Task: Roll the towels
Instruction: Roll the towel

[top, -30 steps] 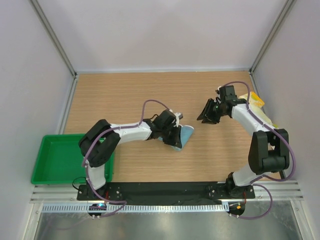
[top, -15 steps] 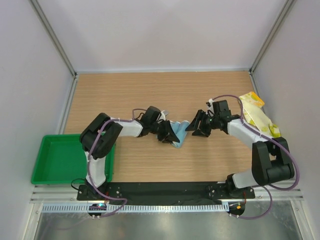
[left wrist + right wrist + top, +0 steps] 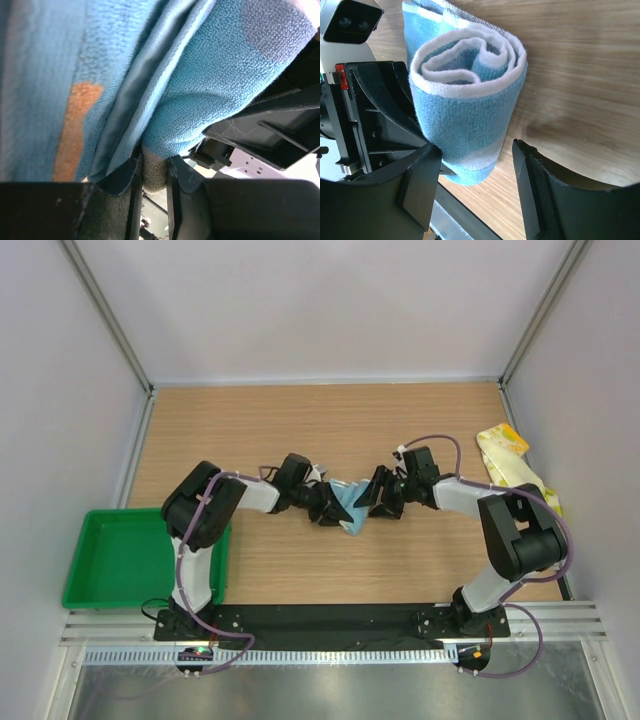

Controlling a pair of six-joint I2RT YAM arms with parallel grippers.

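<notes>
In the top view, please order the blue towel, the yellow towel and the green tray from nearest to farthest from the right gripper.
1. blue towel, at the right gripper, mid-table.
2. yellow towel, by the right wall.
3. green tray, far left.

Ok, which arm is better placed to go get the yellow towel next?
Right: the right gripper is open and the yellow towel lies on its side; the left gripper is shut on the blue towel.

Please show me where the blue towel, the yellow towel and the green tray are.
blue towel (image 3: 466, 111): right wrist view, outer blue layer of the roll.
yellow towel (image 3: 505, 452): top view, middle of its visible part.
green tray (image 3: 115, 560): top view, its bare floor.
</notes>
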